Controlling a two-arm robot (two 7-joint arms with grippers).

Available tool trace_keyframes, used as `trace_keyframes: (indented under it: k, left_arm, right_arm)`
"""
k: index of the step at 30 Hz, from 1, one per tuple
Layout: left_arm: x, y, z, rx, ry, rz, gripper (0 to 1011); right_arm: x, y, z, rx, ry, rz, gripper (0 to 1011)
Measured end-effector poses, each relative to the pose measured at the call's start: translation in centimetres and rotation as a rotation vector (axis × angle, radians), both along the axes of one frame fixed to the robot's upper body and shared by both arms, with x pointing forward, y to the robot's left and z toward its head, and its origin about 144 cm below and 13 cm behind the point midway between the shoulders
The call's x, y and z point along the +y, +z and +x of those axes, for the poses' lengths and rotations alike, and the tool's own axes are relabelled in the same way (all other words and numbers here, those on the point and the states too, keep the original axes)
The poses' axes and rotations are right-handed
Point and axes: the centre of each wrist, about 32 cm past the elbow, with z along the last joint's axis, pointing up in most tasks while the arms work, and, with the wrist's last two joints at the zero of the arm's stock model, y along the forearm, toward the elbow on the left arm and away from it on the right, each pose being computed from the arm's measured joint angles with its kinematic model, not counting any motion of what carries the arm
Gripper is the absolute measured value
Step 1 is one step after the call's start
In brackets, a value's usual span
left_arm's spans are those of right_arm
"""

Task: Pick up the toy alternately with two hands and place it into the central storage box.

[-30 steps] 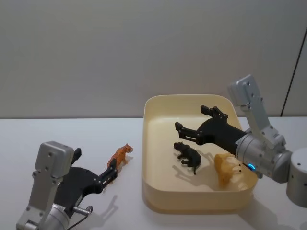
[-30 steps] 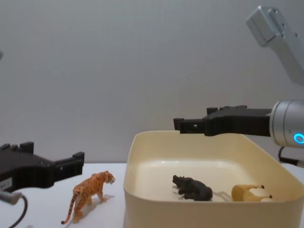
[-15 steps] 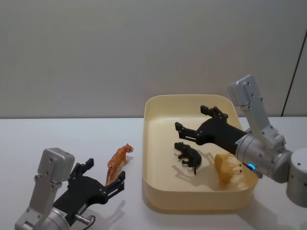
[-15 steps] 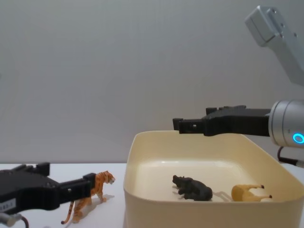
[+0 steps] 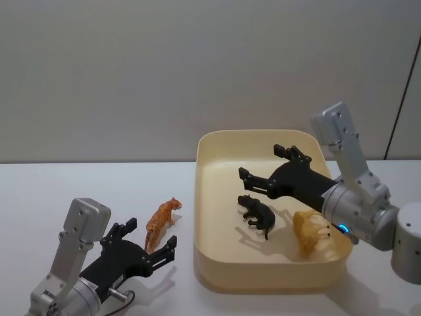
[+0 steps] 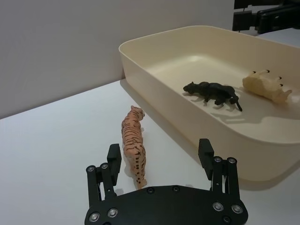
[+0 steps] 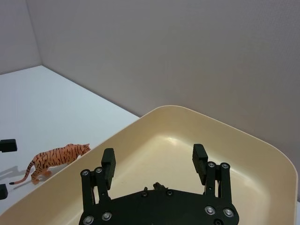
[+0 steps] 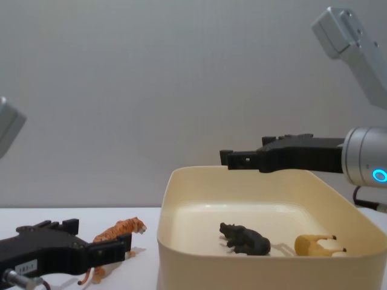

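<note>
The left gripper (image 6: 159, 149) sat low over the table (image 5: 79, 187), fingers spread and empty. Its tips reached about the hindquarters of the tiger (image 5: 162, 218), which stood upright just left of the box (image 5: 263, 285), apart from its wall. The tiger stood closer to one finger than the other, so the grasp would likely go best if the gripper slid sideways to centre the body, went on forward to the trunk, then closed across the flanks rather than on the thin legs or tail. The box held two toys: a black animal (image 5: 256, 214) near the middle and, right of it, a yellow animal (image 5: 314, 232) on its side. The right gripper (image 5: 261, 162) hung above the box's far part, fingers spread, holding nothing.
</note>
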Motion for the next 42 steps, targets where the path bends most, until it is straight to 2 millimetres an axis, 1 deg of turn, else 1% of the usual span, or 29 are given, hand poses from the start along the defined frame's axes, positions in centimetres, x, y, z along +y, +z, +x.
trace_keyframes:
  k: [24, 42]
  left_arm:
    - [0.1, -0.8, 3.5, 0.079, 0.076, 0.052, 1001]
    - [-1.1, -1.3, 5.5, 0.096, 0.079, 0.039, 1000]
  right_arm:
    - [0.0, 0.0, 0.0, 0.0, 0.0, 0.0, 1001]
    - [0.0, 0.0, 0.0, 0.0, 0.0, 0.0, 1001]
